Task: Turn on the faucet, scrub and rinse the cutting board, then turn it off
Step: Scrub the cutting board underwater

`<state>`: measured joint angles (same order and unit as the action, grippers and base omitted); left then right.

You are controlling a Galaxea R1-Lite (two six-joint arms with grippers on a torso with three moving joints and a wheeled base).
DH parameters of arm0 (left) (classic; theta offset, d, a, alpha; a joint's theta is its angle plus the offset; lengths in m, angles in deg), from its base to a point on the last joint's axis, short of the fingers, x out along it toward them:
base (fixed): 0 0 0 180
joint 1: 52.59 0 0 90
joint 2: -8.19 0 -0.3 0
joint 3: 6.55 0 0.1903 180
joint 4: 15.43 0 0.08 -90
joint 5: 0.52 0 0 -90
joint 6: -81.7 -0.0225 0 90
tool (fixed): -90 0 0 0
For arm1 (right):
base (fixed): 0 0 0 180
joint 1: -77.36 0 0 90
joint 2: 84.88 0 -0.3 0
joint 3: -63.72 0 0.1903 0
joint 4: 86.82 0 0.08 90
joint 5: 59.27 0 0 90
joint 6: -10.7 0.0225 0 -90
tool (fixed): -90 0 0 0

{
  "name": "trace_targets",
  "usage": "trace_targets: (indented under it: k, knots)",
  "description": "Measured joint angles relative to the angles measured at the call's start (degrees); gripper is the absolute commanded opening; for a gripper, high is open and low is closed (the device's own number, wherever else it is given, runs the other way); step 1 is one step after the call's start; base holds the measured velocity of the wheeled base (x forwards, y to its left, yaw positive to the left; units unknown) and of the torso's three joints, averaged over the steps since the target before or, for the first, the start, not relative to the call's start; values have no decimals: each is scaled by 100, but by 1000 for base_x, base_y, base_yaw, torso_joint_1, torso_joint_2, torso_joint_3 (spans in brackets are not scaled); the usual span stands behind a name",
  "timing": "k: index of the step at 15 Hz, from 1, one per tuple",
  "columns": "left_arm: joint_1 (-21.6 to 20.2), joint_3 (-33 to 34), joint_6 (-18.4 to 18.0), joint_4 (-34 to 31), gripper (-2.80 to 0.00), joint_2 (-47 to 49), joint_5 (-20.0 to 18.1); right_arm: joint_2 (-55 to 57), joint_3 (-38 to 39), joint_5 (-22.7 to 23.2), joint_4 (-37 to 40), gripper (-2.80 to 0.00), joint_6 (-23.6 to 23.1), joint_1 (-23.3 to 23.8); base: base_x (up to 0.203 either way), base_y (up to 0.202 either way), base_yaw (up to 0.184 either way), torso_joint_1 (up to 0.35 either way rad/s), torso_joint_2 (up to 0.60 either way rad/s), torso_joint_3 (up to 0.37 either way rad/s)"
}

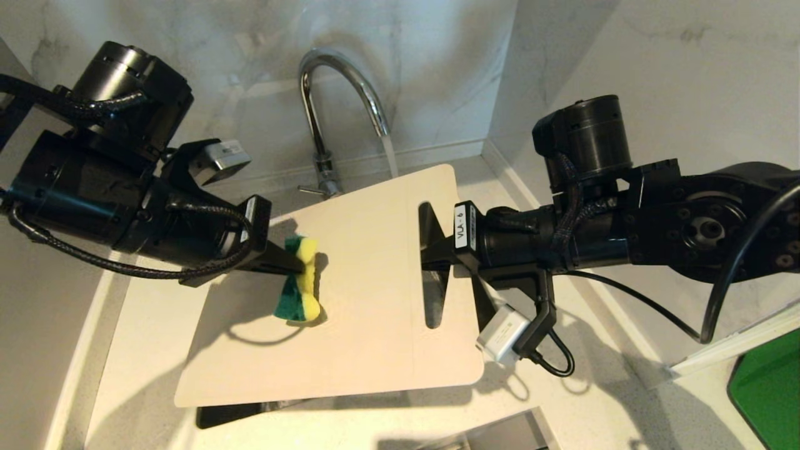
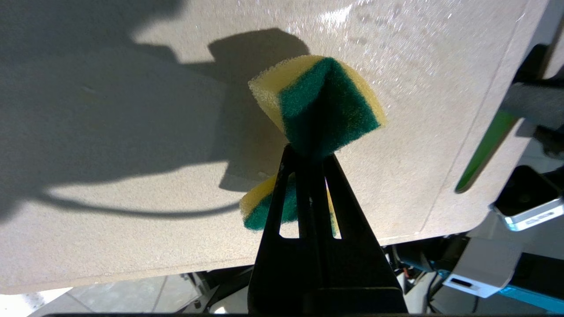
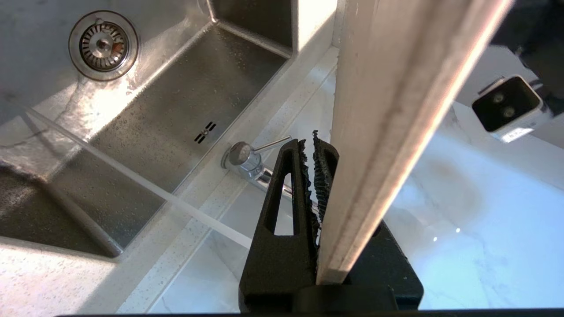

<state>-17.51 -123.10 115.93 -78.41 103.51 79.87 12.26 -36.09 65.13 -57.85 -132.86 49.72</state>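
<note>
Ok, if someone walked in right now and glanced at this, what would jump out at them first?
Probably the big cream board held up over the sink, the right gripper shut on its slotted end. Next, the green-and-yellow sponge pinched in the left gripper and pressed against the board's middle. Behind, the chrome faucet is running, its stream falling at the board's far edge.

We note a steel sink (image 3: 145, 132) with a round drain strainer (image 3: 103, 44), speckled countertop (image 1: 625, 400), marble wall (image 1: 437, 62), and a green panel (image 1: 772, 387) at the corner.
</note>
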Motion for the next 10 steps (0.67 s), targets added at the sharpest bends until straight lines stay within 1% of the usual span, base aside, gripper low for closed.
trace_targets:
  k: [3,8,10]
  knots:
    - [119,146,-30,-106,-280,0,238,2,-5,0,0,-280,-2,9,0,0,0,0,0,0]
    - [154,319,-37,-208,-280,66,309,9,-5,2,0,-280,6,15,0,0,0,0,0,0]
    - [157,453,-47,-204,-280,93,423,9,-5,-1,-4,-280,15,15,0,0,0,0,0,0]
